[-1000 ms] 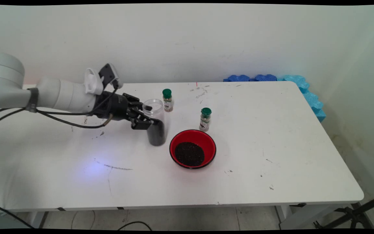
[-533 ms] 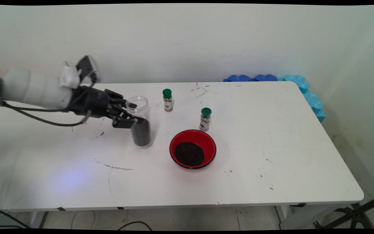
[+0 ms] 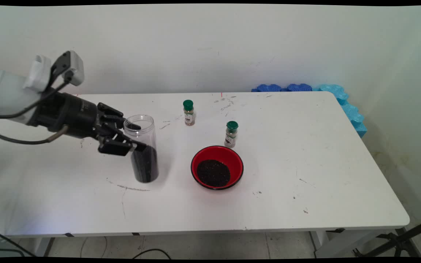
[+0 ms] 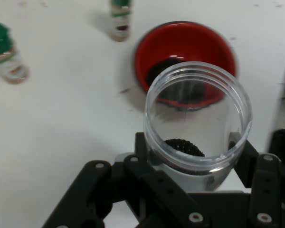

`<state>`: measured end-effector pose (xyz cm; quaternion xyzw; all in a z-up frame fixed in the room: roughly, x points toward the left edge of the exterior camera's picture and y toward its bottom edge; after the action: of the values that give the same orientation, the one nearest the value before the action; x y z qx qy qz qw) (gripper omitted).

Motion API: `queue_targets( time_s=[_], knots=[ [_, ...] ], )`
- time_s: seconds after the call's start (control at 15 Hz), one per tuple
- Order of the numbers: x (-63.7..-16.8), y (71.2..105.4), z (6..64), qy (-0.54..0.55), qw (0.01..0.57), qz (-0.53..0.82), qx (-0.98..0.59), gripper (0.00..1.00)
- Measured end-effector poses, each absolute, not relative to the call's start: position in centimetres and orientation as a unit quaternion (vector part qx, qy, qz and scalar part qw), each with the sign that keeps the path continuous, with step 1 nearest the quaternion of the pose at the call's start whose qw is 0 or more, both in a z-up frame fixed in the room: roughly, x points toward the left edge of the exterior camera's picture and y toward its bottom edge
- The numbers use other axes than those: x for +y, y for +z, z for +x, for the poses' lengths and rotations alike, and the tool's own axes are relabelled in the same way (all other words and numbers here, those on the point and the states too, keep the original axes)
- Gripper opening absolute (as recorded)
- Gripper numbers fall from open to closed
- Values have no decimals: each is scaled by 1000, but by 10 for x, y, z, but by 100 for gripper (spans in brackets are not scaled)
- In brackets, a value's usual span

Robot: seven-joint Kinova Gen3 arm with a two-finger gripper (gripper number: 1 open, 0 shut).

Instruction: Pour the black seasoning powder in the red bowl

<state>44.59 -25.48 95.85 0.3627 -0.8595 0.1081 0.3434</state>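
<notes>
My black gripper (image 3: 134,137) is shut on a clear open-topped jar (image 3: 143,148), upright and about half full of dark grains. It holds the jar over the table's left part. In the hand view the jar (image 4: 197,124) fills the space between the fingers, its open mouth toward the camera. A red bowl (image 3: 216,167) with a pile of the same dark grains sits to the jar's right; the hand view shows the bowl (image 4: 152,47) beyond the jar's rim.
Two small green-capped spice bottles stand behind the bowl, one (image 3: 188,112) further back and one (image 3: 231,134) just behind its rim. Blue foam pieces (image 3: 342,100) lie along the white table's (image 3: 305,153) far right corner.
The arm has drawn back to the left and toward the near side, carrying the jar away from the bowl and the spice bottles. The bowl and bottles have stayed put.
</notes>
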Motion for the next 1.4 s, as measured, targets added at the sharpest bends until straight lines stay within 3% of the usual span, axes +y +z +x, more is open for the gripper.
queue_targets(
  time_s=[0.6,1.4],
  knots=[
    [-249,998,388,43,351,324,-877,0],
    [-307,972,329,-46,347,403,-846,0]
  ],
)
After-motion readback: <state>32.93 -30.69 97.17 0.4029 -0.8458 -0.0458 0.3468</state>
